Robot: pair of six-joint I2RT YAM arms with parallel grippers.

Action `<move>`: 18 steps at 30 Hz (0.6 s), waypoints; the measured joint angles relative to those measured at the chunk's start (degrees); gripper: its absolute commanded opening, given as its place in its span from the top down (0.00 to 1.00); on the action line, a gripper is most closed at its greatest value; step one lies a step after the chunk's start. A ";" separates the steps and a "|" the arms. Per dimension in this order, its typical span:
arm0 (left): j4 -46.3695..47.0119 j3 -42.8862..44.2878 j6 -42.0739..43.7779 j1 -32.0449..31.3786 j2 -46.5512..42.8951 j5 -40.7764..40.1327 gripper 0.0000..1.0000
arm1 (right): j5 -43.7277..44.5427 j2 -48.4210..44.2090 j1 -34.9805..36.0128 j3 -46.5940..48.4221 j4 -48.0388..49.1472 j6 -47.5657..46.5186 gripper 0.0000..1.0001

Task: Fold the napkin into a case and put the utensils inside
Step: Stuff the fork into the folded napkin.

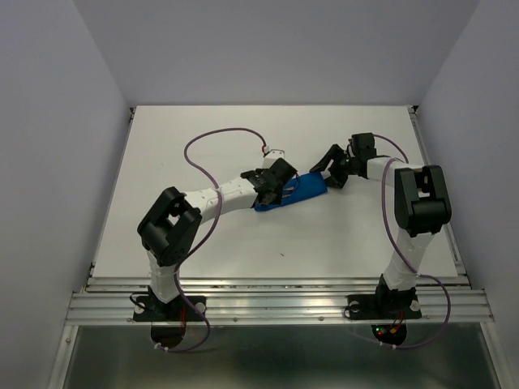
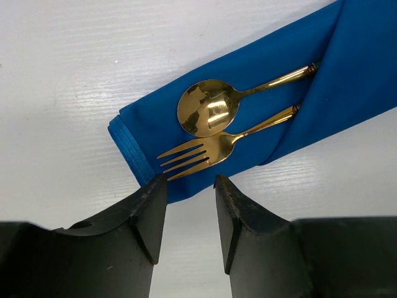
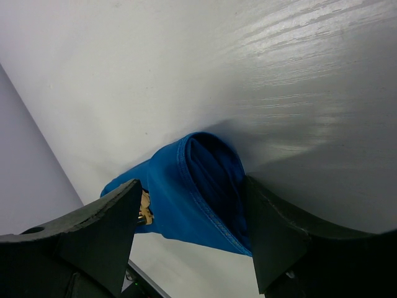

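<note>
Our left gripper [image 2: 190, 186] gapes empty beside the folded end of the case [image 1: 296, 191]; our right gripper [image 3: 191, 185], released, flanks the other end. It lies diagonally, well inside the edges of the table [image 1: 243, 138], with spoon [image 2: 208, 107] and fork [image 2: 198, 154] heads leftward.

The case [image 2: 347, 68] is plain royal blue, unpatterned, its hemmed edge a shade lighter. The spoon [image 2: 208, 108] and fork [image 2: 198, 155] are shiny gold. The table [image 2: 62, 93] is white with faint grain streaks. The left gripper [image 2: 191, 186] and right gripper [image 3: 192, 198] are matt black.
</note>
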 measured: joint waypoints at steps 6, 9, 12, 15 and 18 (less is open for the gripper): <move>0.00 0.02 -0.55 0.02 0.83 -0.22 0.52 | -0.02 0.00 0.00 0.00 0.00 0.00 0.29; 0.02 0.02 -0.81 0.02 1.60 -0.44 0.52 | -0.11 0.02 0.00 0.00 0.00 -0.02 0.29; 0.13 -0.24 -1.33 0.02 2.40 -0.70 0.52 | -0.20 0.02 0.00 0.00 0.00 -0.02 0.29; 0.13 -0.87 -1.88 0.04 2.49 -1.05 0.52 | -0.22 0.04 0.00 0.00 0.00 -0.02 0.29; 0.39 -1.53 -2.19 0.15 2.49 -1.31 0.52 | -0.33 0.07 0.00 0.00 0.00 -0.02 0.29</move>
